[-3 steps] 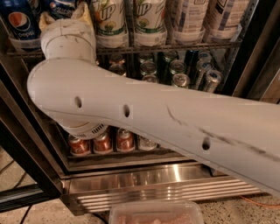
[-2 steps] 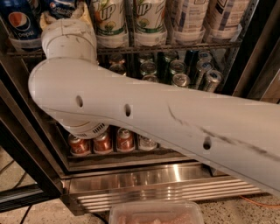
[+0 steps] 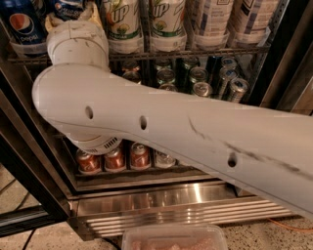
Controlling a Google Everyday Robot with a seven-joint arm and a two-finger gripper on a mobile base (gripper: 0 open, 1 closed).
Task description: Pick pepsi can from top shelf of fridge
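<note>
camera view | arm (image 3: 171, 132) nudged slightly right vs 1 s back, otherwise static | gripper (image 3: 73, 15) up at top shelf (image 3: 195, 51) of fridge (image 3: 171, 205), right at pepsi can (image 3: 68, 6) | grip state: cannot tell | likely settling on grasp, no extraction yet

The white arm (image 3: 161, 122) spans the fridge (image 3: 161, 212), bending upward at left; its end effector is in view at the top left.

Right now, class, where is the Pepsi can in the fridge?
In the camera view, the pepsi can stands top left on the top shelf, just left of the arm's wrist; the gripper is in view at the top left.
</note>
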